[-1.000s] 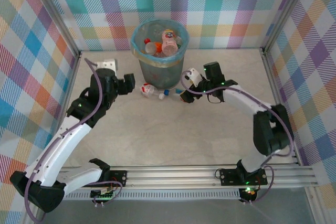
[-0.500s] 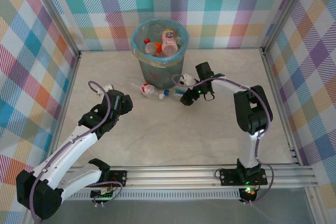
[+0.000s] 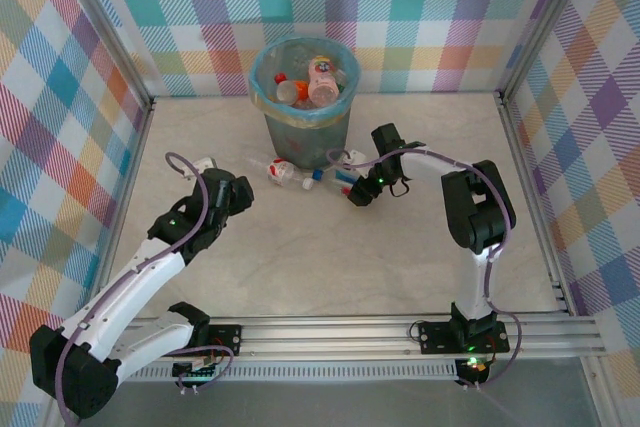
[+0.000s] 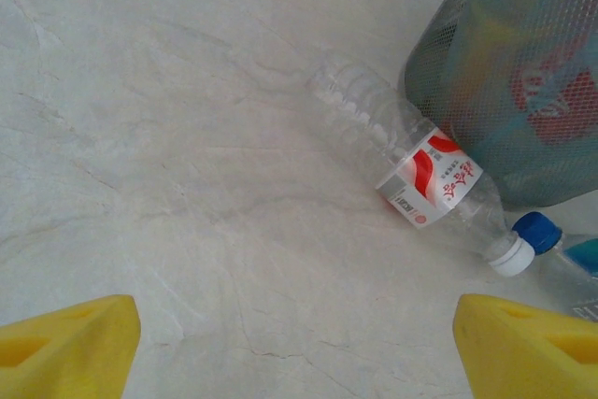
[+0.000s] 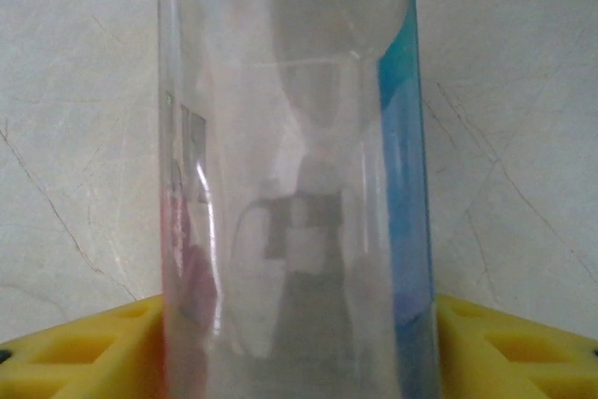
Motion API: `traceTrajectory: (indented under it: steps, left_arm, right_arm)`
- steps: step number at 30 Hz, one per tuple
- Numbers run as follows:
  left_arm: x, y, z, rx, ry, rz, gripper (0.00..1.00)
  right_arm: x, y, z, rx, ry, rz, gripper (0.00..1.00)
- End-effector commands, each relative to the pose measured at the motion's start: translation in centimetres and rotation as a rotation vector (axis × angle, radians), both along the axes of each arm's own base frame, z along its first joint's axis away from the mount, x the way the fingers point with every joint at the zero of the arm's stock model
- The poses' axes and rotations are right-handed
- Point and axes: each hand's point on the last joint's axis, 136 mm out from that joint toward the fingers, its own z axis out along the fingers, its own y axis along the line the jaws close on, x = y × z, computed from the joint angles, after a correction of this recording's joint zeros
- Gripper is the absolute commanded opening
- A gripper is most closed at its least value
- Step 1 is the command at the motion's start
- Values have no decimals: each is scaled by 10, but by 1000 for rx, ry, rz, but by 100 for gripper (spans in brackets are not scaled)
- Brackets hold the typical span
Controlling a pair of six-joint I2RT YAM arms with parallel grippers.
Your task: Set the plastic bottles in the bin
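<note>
Right gripper is closing on a clear blue-labelled bottle lying on the table by the bin, which stands mid far edge. Left gripper has its jaws wide apart and empty, near a red-labelled bottle at the bin's foot.

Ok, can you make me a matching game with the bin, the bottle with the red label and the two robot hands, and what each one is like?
Things:
1. bin
2. red-label bottle
3. left hand
4. right hand

States:
a. placed around a clear bottle
b. open, with nothing in it
c. lying on its side on the table
d. standing up with bottles inside

Pairs: 1-d, 2-c, 3-b, 4-a
</note>
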Motion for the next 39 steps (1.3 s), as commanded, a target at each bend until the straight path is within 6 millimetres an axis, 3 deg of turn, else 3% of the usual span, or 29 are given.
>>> traceTrajectory:
  steps: [1,8,14,22,28,33,39]
  left_arm:
    - [2,2,24,4,-33,-10,87]
    - [11,-5,76,33,-113,-76,87]
    - [22,-38,101,-32,-128,-224,86]
    - [31,-99,112,-289,-88,-417,89]
    - [34,-120,114,-437,-90,-449,90]
    - [35,-137,121,-522,-100,-513,85]
    - [38,-148,112,-551,-61,-542,75]
  right_arm:
    - [-1,3,9,8,-2,20,59]
    - [-16,3,48,58,-42,-20,47]
    - [-47,16,92,140,-91,-21,44]
    - [-108,49,161,357,-130,62,44]
    - [-114,62,202,530,-101,13,44]
    - [-114,70,213,562,-92,5,44]
    - [-119,78,217,583,-90,38,44]
